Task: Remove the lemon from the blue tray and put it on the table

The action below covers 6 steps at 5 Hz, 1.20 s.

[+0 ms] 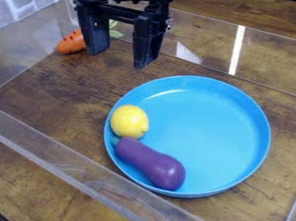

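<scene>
Claw: the gripper (120, 45) hangs at the back of the scene, fingers spread wide apart and nothing between them, both black fingers pointing straight down at the wood.
Lemon: there it is, the lemon (129, 122), sitting nearer the camera than the claw and well below its fingertips, not touched by anything mechanical.
Lemon's seat: it rests inside the blue tray (231, 108), on the left part of the floor close to the rim, a spot the claw can likely reach from straight above.
Neighbour: the eggplant (153, 165) lies in the same tray, farther from the claw than the lemon and right up against it, or very nearly; I can't call contact for sure.
Why that matters: with purple crowding one side, I'd judge the fingers want to straddle the lemon across its free sides.
Carrot: the carrot (71, 42) peeks out just left of the claw, partly hidden by the near finger, out of the play.
Table: bare table (43, 104) lies left of the tray, a fair landing zone.
Arm pose: wrist upright, claw poised above the wood behind the tray, not yet over the fruit.
Stage: pickup not begun, by my reading.
</scene>
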{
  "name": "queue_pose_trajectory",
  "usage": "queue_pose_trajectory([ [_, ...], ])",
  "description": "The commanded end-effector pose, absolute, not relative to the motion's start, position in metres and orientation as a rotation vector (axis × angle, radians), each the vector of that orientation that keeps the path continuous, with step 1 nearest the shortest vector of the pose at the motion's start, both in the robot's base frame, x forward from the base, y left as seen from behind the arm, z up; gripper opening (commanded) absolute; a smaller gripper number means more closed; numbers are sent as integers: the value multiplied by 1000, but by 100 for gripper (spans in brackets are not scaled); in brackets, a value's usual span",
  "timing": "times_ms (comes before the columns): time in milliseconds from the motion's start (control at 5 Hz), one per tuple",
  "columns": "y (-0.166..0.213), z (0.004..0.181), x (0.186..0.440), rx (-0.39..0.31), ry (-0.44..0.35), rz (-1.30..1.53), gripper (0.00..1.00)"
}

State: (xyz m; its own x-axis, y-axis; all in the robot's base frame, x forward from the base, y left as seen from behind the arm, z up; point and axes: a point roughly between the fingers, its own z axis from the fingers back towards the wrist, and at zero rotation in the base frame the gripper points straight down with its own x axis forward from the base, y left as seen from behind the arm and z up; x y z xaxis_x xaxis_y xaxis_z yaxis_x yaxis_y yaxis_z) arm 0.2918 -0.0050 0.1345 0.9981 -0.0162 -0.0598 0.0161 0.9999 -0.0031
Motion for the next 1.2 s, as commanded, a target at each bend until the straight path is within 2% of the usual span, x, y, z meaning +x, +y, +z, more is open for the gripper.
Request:
queue_pose_trajectory([
  [0, 3, 118, 284, -5, 75, 13, 100],
  [200, 13, 98, 281, -3, 76, -83, 100],
  [400, 18, 88, 279, -7, 68, -201, 100],
  [800, -23, 66, 279, -13, 50, -312, 100],
  [1000, -32, 71, 285, -6, 39, -318, 100],
])
